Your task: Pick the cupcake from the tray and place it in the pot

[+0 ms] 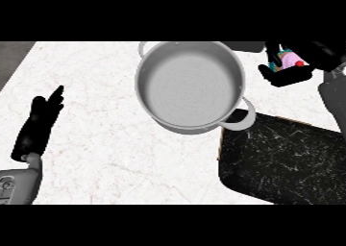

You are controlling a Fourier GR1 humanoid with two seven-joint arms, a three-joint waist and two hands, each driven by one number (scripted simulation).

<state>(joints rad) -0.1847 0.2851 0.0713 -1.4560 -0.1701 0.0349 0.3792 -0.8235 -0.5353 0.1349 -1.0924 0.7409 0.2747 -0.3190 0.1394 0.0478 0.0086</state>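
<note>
Already off the dark tray (296, 158), the cupcake (289, 61) sits in the curled fingers of the right hand (303, 60), held above the table (98, 129) just right of the pot (191, 84), probably so it can swing in over the rim. At the left, the left hand (40, 122) rests open, fingers straight, clear of the work.

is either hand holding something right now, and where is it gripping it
The right hand is curled round the cupcake, its fingers wrapping the sides, beside the pot. The left hand holds nothing.
</note>
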